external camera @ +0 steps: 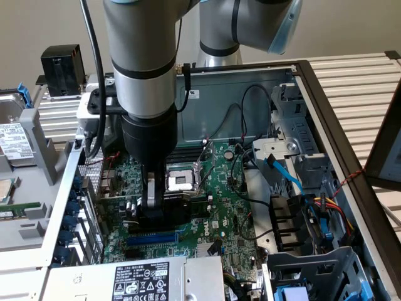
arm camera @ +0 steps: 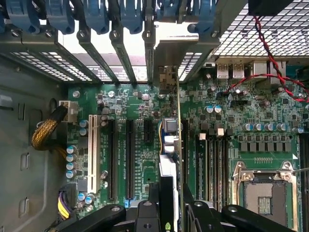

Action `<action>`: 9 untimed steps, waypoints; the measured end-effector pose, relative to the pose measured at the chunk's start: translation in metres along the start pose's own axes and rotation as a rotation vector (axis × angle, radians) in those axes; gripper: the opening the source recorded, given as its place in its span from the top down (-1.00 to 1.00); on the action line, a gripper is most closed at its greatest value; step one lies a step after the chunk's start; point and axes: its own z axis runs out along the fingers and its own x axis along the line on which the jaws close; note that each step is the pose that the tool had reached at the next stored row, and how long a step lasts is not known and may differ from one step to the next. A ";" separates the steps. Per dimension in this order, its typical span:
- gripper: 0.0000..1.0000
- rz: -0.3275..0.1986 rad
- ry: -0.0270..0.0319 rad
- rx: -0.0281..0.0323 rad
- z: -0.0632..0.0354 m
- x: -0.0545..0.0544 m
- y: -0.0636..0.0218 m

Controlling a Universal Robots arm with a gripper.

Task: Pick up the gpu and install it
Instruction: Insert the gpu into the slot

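Note:
My gripper [external camera: 152, 212] reaches down into the open computer case and is shut on the gpu [external camera: 168, 212], a small card with a black shroud. The card stands upright on its edge over the green motherboard [external camera: 219, 216], just ahead of the CPU socket [external camera: 182, 181]. In the wrist view the gpu [arm camera: 168, 140] appears edge-on between my fingers [arm camera: 145, 215], running along the expansion slots of the motherboard [arm camera: 137, 104]. Its silver end bracket [arm camera: 181, 46] lies against the rear slot openings of the case. Whether the card is seated in a slot I cannot tell.
Black slots [arm camera: 129, 159] and a white slot [arm camera: 91, 150] lie beside the card. Blue slot latches [arm camera: 96, 14] line the rear wall. A red wire [arm camera: 270, 63] crosses the board. The power supply [external camera: 138, 279] and the cabled drive cage [external camera: 294, 194] crowd the case.

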 end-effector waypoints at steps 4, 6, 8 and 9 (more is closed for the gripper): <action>0.45 0.000 -0.0005 -0.0002 0.0031 0.000 0.0016; 0.45 0.000 -0.0006 -0.0001 0.0044 0.000 0.0027; 0.45 0.000 -0.0006 -0.0001 0.0052 0.000 0.0029; 0.45 0.000 -0.0007 0.0000 0.0058 0.000 0.0029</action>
